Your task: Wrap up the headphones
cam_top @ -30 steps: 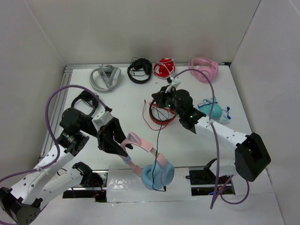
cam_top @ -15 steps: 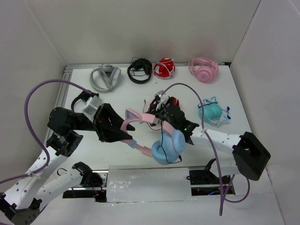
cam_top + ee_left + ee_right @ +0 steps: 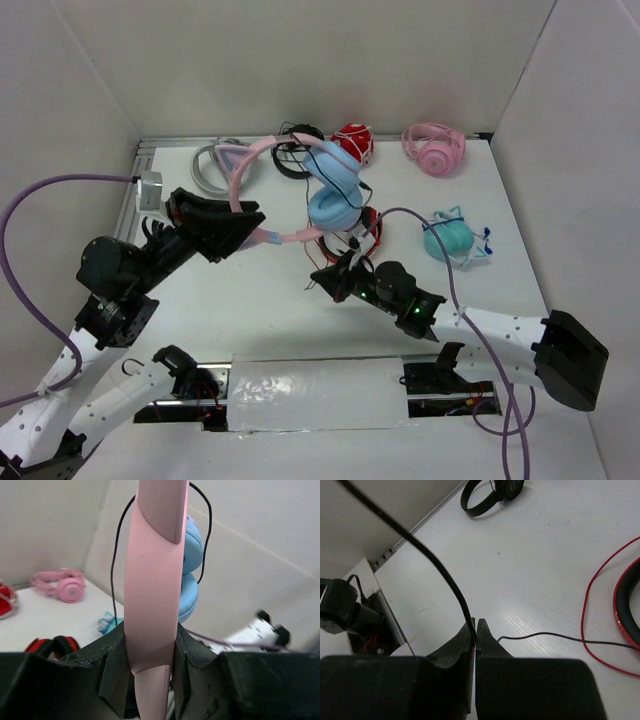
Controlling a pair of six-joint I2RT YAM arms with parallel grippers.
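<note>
The headphones hang in the air above the far middle of the desk, over a red headset. The left pincer clamps the headphones by the pink headband. The right pincer, low over the desk, is pinched closed on the black cable.

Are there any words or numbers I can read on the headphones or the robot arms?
None: no word, number, brand or sign can be read in any view.
The headphones show only plain pink and light blue, and their black cable carries no print.
The pink headset at the back and its neighbours are too small to show any mark.
</note>
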